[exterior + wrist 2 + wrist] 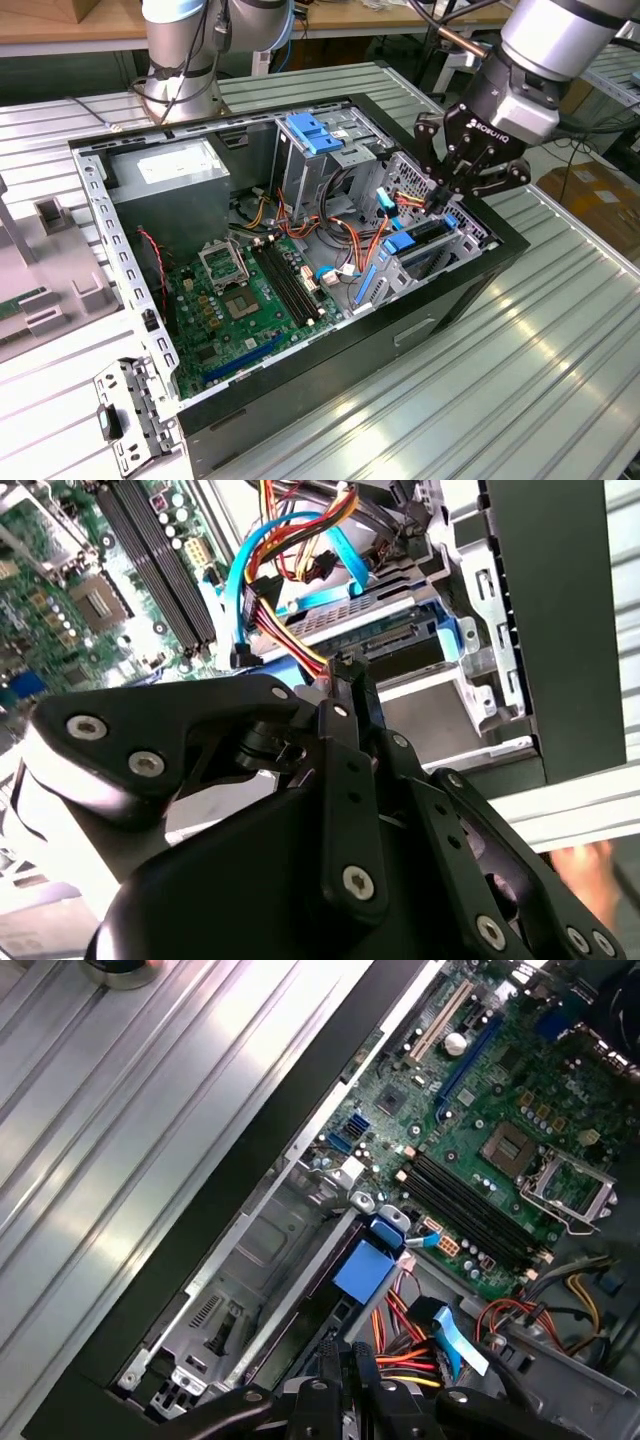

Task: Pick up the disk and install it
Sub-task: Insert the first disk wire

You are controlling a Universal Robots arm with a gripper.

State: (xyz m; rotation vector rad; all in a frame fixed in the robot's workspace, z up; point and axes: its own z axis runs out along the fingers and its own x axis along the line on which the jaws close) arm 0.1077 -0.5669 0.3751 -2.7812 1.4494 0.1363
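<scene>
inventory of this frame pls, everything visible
PC case: 1, black, open on the ribbed metal table.
Motherboard: 1, green, case floor.
Power-supply box: 1, grey, case corner toward the exterior view's left.
Drive cage latch: 1, blue, atop the metal cage.
Disk: 1, blue-framed, in the bay under the gripper.
Cables: several, orange, red, yellow, blue, mid-case.
Bracket: 1, grey metal, outside the case.
Gripper: 1, black, above the disk bay.

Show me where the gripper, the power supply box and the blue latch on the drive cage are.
gripper (447, 188), exterior view, between its fingertips.
power supply box (170, 165), exterior view, its white sticker.
blue latch (313, 133), exterior view, its top face.
</scene>
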